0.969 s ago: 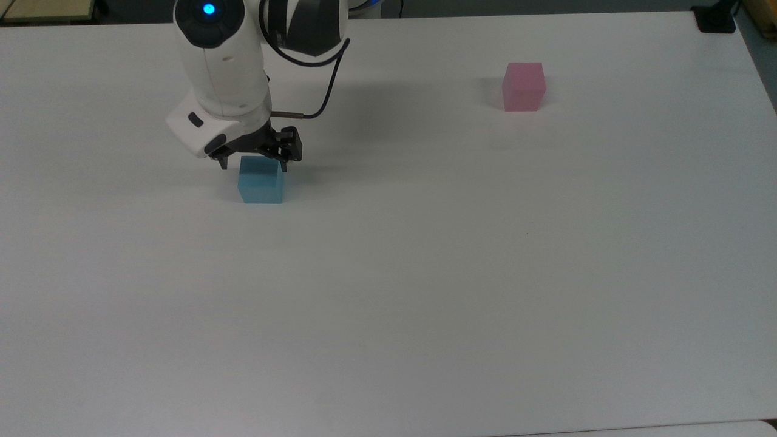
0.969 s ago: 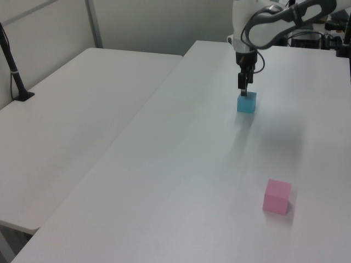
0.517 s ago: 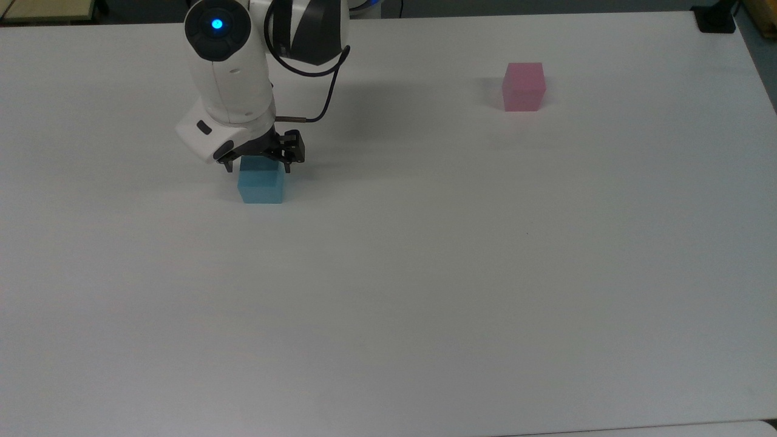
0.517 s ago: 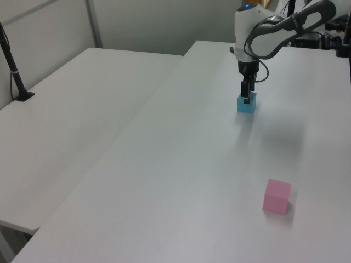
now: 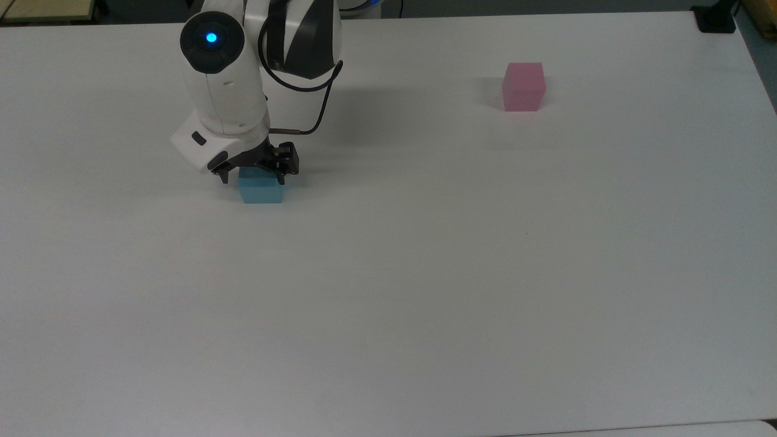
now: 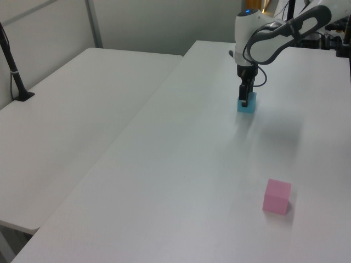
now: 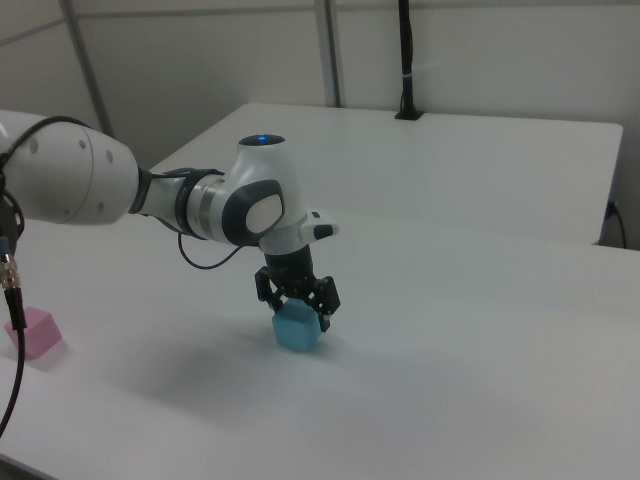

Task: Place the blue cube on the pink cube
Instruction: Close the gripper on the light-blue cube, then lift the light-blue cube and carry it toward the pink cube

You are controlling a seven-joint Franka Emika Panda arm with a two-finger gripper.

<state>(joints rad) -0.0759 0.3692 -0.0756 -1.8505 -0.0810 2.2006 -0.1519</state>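
Lowered over the blue cube — grasp not yet made.

Top view: gripper (image 5: 252, 176) down from a second ago, fingers now straddling the blue cube (image 5: 261, 189) on the white table (image 5: 425, 273); jaws spread, not clamped. Pink cube (image 5: 523, 87) well apart toward the top view's right, bare tabletop between.
Left view: gripper (image 6: 244, 101) dropped onto the blue cube (image 6: 247, 106); pink cube (image 6: 277, 196) near the front — black post (image 6: 12, 63) far off, no obstacle.
Right view: gripper (image 7: 297, 300) astride the blue cube (image 7: 298, 327); pink cube (image 7: 34, 333) at the right view's left. Closing looks next.
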